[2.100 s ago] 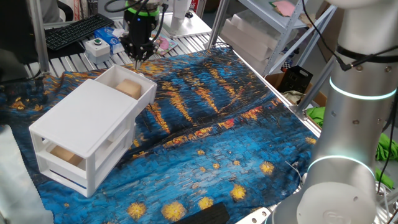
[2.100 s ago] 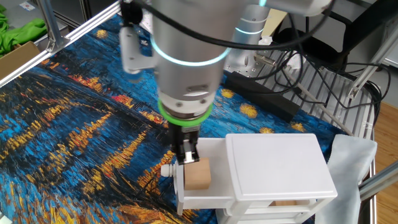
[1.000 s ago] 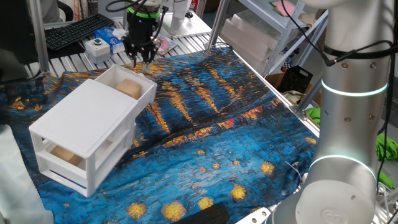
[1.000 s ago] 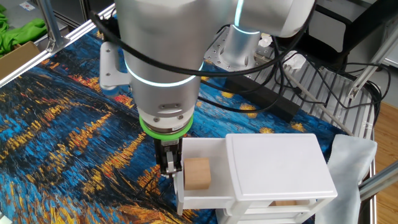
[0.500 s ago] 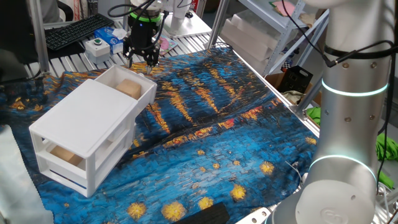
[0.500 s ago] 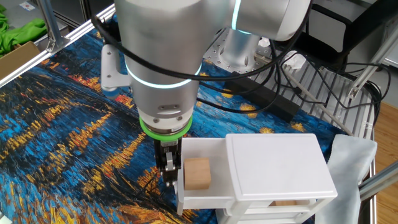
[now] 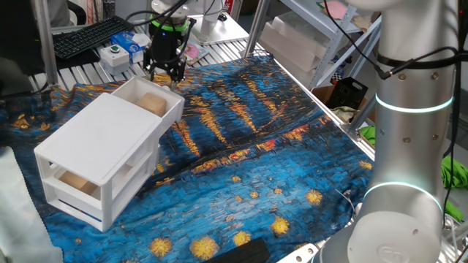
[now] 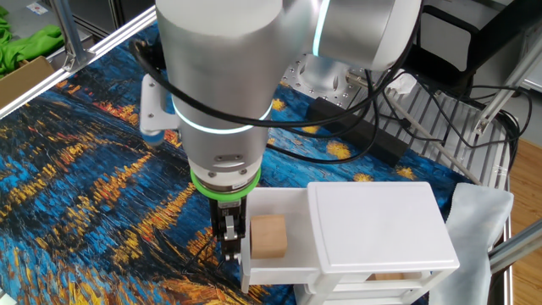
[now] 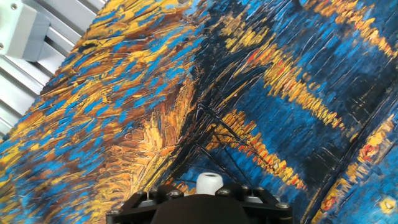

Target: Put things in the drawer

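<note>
White plastic cabinet with two drawers stands on the counter, which is covered by a blue and gold painted-pattern cloth. The upper drawer is pulled out from the cabinet front and holds one pale tan block, lying loose on the drawer floor and seen again in the other fixed view. A second tan block sits inside the lower drawer, partly hidden by the cabinet frame. The gripper hangs pointing down just outside the front wall of the upper drawer, close beside the drawer knob, which shows at the bottom edge of the hand view. From the other fixed view the gripper stands just beside the drawer's front edge; contact with it cannot be confirmed. The fingers appear spread in one fixed view, with a gap between the two tips, and they grip nothing. Neither block is touched. Behind the counter are a black keyboard and a small white box with a green button. The hand view shows mostly cloth below.
</note>
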Robot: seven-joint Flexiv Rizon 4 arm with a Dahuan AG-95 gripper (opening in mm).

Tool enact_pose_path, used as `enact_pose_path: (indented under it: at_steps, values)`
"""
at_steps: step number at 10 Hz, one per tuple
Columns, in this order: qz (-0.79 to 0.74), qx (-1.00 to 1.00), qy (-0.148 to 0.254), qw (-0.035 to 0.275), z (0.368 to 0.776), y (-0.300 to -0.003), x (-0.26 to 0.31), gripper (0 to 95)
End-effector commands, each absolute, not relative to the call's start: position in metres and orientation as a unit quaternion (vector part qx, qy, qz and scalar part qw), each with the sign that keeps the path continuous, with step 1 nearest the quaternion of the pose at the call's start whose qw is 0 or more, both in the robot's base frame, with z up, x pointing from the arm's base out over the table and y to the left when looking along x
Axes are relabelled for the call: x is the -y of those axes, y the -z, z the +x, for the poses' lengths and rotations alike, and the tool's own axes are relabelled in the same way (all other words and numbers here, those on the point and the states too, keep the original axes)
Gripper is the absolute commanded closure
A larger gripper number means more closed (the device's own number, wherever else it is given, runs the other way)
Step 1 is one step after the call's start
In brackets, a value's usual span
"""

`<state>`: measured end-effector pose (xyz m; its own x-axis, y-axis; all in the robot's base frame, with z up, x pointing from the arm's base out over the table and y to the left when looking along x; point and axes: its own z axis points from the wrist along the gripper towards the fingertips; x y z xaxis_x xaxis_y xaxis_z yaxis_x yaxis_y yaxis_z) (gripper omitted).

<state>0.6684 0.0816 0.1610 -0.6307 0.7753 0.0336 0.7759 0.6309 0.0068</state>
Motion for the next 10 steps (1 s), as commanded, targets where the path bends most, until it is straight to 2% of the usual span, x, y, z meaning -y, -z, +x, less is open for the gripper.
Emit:
enact_pose_path:
  at_steps: [1,2,10]
  values:
    - [-0.426,0.904,0.013,0.012,0.669,-0.159,-0.081,38.0]
    - [-0.426,0.905,0.015,0.010,0.669,-0.157,-0.081,57.0]
    - [-0.425,0.905,0.024,-0.007,0.669,-0.148,-0.081,57.0]
